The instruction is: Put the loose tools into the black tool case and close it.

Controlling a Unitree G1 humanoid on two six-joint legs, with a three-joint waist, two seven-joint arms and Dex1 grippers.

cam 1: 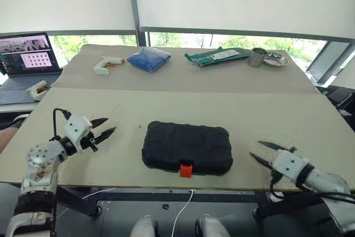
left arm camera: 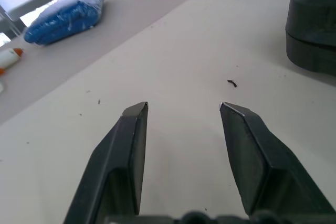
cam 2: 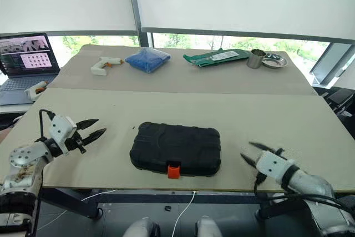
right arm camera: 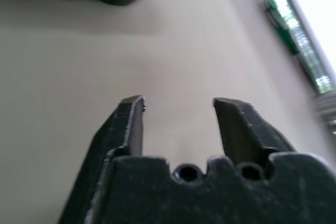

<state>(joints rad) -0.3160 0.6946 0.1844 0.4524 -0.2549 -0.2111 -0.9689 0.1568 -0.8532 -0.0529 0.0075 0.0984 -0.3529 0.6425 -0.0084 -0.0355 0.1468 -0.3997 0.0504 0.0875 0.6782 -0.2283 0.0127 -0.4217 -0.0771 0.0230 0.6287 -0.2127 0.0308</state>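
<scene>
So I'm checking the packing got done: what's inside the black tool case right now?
That can't be seen: the black tool case lies shut on the table, orange latch at its near edge. No loose tools lie around it; both hands are open and empty.

Beige table [cam 1: 233,109], closed black tool case [cam 1: 186,147], white glue gun [cam 1: 105,65], blue bag [cam 1: 148,58], green packet [cam 1: 217,56], metal cup [cam 1: 257,57]
</scene>
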